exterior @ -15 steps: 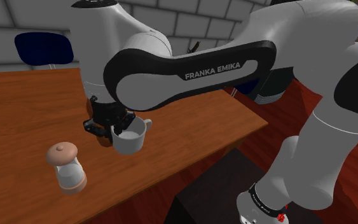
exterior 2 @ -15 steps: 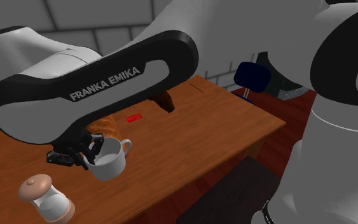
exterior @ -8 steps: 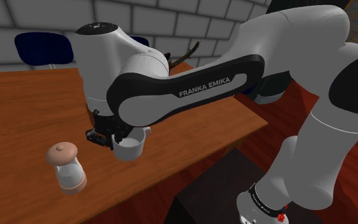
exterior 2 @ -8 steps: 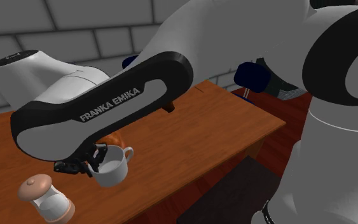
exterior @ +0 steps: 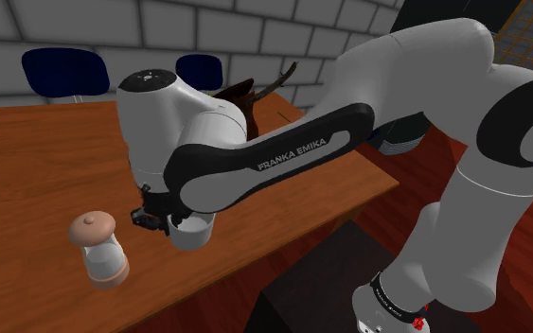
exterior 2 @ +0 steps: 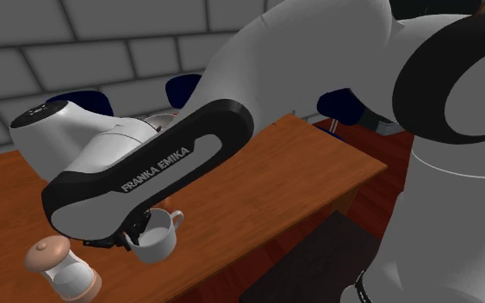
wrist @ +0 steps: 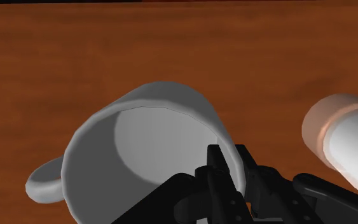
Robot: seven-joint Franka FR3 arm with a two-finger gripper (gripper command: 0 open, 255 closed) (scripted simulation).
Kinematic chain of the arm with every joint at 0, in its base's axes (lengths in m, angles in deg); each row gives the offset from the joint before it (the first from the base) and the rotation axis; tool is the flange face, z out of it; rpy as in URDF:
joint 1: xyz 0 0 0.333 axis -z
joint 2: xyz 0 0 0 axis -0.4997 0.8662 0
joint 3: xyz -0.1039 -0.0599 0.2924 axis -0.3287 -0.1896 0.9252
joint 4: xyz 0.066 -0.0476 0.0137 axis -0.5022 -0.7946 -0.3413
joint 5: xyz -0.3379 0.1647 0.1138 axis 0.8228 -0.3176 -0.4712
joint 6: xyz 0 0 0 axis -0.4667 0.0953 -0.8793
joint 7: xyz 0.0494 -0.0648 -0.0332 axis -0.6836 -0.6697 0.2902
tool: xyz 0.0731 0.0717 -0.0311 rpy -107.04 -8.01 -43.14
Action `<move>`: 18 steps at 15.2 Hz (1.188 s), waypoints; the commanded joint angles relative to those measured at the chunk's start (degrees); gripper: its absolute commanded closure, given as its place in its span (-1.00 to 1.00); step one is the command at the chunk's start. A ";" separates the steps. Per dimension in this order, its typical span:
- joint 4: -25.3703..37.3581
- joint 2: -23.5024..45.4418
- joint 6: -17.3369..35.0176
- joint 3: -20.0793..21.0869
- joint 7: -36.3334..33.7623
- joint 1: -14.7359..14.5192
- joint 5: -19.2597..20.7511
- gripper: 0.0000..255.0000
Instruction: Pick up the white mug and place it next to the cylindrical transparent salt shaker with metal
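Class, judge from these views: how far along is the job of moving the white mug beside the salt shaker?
Done: the white mug is grasped, its wall clasped between the jaws. In hand: it hangs low over the table, close beside the salt shaker; whether it touches the tabletop is unclear. Left: set it down and release.

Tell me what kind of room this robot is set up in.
Most likely a dining or kitchen corner of a house: a wooden table with blue chairs behind it, a grey block wall, plus tableware, namely a white mug and a salt shaker.
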 commanded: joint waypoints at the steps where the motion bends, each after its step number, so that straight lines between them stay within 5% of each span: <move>1: -0.71 0.65 1.32 -0.13 -0.32 -0.06 0.42 1.00; 14: -2.47 2.65 4.83 -0.55 -1.35 -0.35 1.72 1.00; 15: -2.47 2.65 4.83 -0.55 -1.35 -0.35 1.72 -1.00; 18: -2.46 2.66 4.83 -0.55 -1.35 -0.35 1.73 -1.00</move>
